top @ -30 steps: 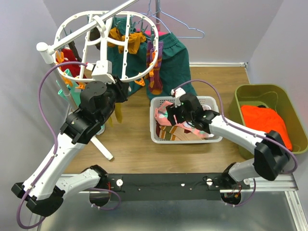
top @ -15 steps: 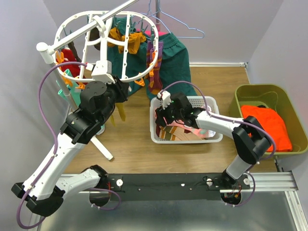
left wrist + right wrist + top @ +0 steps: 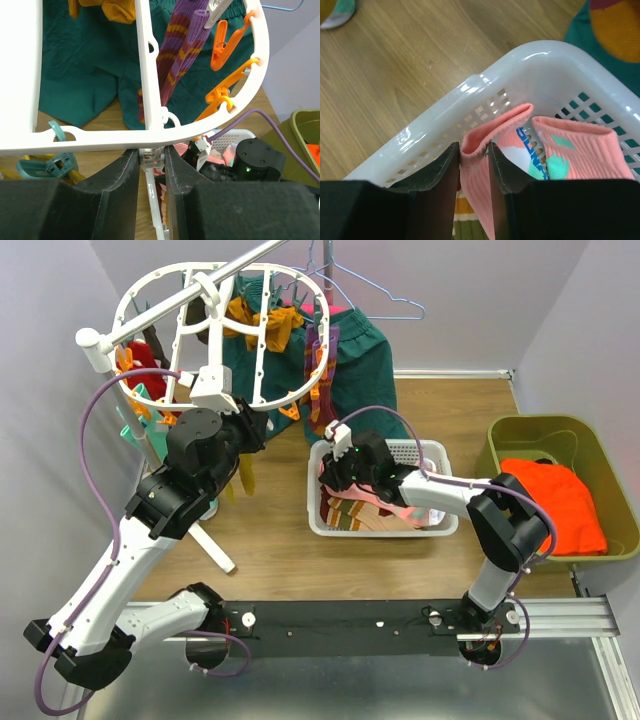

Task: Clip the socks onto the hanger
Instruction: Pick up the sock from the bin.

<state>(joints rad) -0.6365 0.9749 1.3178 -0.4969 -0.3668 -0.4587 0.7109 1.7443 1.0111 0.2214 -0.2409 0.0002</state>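
Across the wooden table (image 3: 270, 540), the right gripper (image 3: 472, 162) is pinching the cuff of a pink sock (image 3: 570, 150) inside the white basket (image 3: 540, 55), jaws nearly closed on it. The hanger (image 3: 165, 285) is hanging toward 10 o'clock from there, its rim being clamped by the left gripper (image 3: 150, 162); spare orange clips (image 3: 222, 47) are dangling on the nearer side.

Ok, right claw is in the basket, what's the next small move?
Probably a short straight lift of the right claw: its fingers pinch the folded cuff of the pink sock, close against the wall of the white basket. Lifting should clear the rim before heading toward the hanger that the left claw grips.
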